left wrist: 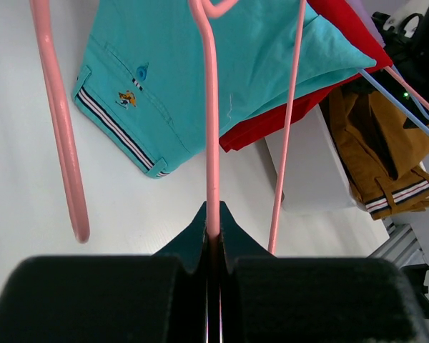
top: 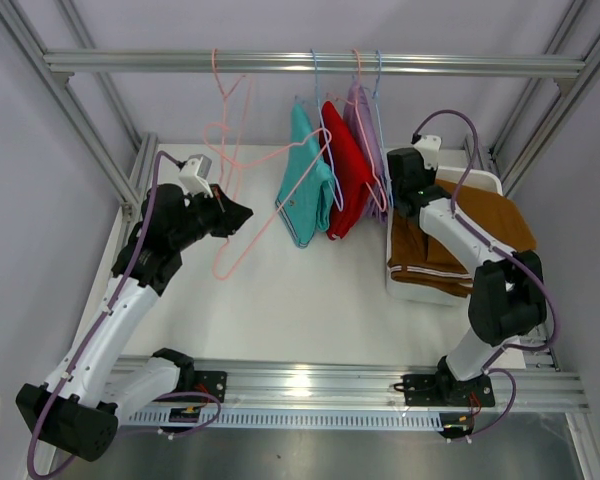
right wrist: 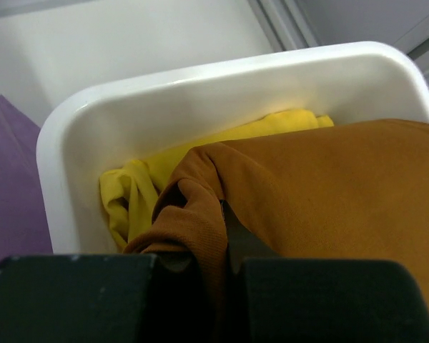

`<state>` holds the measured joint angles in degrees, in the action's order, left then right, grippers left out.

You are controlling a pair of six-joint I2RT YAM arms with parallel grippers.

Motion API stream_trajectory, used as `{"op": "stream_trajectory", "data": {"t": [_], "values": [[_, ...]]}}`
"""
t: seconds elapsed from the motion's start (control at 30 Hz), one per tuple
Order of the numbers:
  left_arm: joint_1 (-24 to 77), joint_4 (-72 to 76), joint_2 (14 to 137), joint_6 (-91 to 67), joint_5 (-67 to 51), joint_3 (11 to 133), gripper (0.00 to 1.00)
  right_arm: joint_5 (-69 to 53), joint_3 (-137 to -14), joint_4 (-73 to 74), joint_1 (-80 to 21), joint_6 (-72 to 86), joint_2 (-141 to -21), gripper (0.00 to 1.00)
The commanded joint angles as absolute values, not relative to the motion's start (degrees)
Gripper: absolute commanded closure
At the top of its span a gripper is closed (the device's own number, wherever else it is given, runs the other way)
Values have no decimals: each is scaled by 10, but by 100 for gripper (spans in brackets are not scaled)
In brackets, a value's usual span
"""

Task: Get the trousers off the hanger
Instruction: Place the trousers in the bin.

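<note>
"The teal trousers (top: 308, 195): where are they found from above?"

"They are hung folded from the rail (top: 310, 62), first in a row, with the red trousers (top: 346, 185) and the lavender trousers (top: 363, 120) behind them. They lie just to the right of the left tool (top: 242, 213), which is nearer to them than the right tool (top: 405, 205). Their long axis is hung downward, slanting toward the tabletop (top: 280, 300)."

"What is shown from the left wrist?"

"The left tool is seen clenched on the wire of an empty pink hanger (left wrist: 211, 143). The teal trousers are seen ahead of it and slightly to the left. They are smooth cloth with a striped cuff, a button and a small embroidered badge. The red pair is tucked behind them."

"And from the right wrist?"

"The right tool is seen clamped on a fold of the brown trousers (right wrist: 329, 193), draped over the white bin (right wrist: 200, 78). The yellow trousers (right wrist: 150, 186) are already laid inside it. It is judged that both tools must be emptied before the teal pair can be drawn off, and the left arm is better placed for it."
</note>
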<state>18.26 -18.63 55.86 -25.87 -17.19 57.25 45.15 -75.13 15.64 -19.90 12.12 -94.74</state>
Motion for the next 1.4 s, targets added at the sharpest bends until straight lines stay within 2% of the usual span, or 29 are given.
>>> {"op": "stream_trajectory", "data": {"t": [0.0, 0.6, 0.63, 0.67, 0.8, 0.87, 0.97, 1.2, 1.3, 1.37], "values": [[187, -168, 549, -254, -189, 597, 100, 444, -794, 125, -194, 160, -967, 100], [187, -167, 543, -257, -196, 599, 100, 406, -871, 154, -187, 189, -1052, 100], [187, -167, 543, -257, -196, 599, 100, 404, -871, 155, -188, 190, -1052, 97], [187, -168, 543, -258, -197, 600, 99, 403, -872, 156, -187, 190, -1051, 79], [187, -167, 543, -259, -201, 599, 100, 410, -866, 172, -187, 188, -1025, 48], [187, -167, 543, -260, -204, 599, 100, 407, -864, 180, -188, 188, -1008, 36], [187, -166, 541, -260, -203, 599, 100, 403, -863, 198, -189, 187, -973, 30], [187, -166, 538, -261, -202, 598, 99, 393, -885, 239, -191, 174, -899, 26], [187, -166, 536, -262, -203, 598, 100, 397, -893, 257, -190, 166, -876, 33], [187, -165, 535, -261, -203, 597, 99, 397, -885, 264, -189, 166, -861, 52]]}}
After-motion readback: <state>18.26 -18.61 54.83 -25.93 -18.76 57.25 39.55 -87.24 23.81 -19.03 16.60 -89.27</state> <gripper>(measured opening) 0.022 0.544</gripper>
